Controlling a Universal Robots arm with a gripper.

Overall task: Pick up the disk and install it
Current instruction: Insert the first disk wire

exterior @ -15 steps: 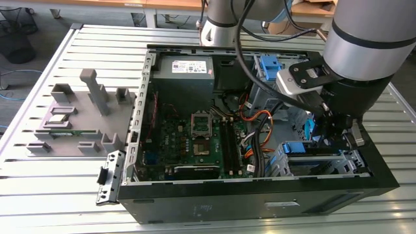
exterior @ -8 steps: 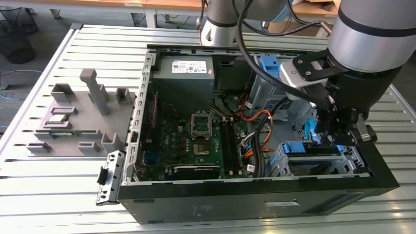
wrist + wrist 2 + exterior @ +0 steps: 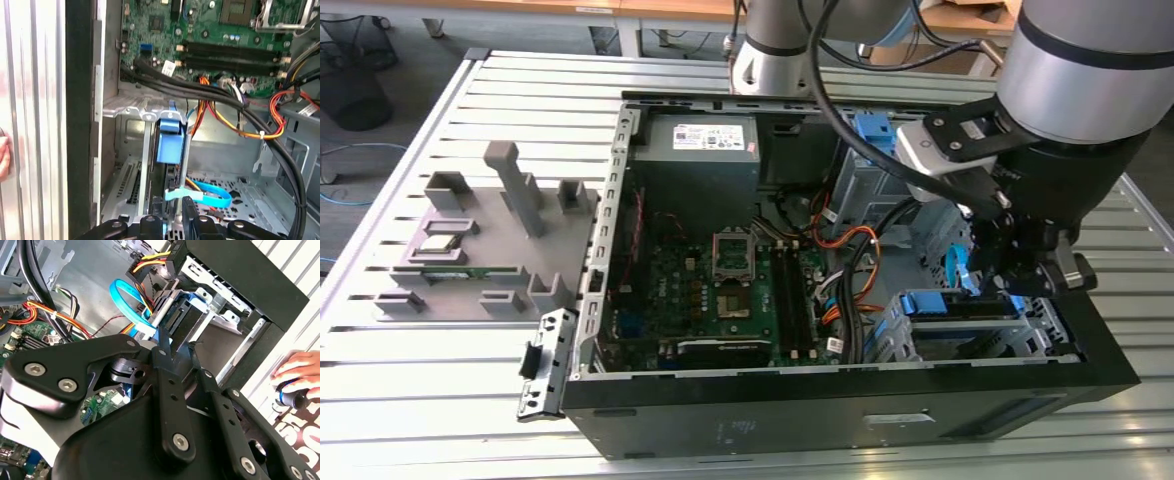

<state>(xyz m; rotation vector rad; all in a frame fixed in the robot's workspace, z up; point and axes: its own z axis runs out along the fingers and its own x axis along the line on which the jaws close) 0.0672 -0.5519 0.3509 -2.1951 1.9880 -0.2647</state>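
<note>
I see gripper [image 3: 1017,290] over open computer case [image 3: 720,425], clamped on disk [image 3: 170,142] standing in drive cage [image 3: 1047,335].

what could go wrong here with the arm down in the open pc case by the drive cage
The light-blue flat data cable loops right beside the gripper and could snag. The blue-railed silver disk stands on edge at the metal drive cage; a slight tilt might jam it. A person's hand rests close to the black case.
</note>
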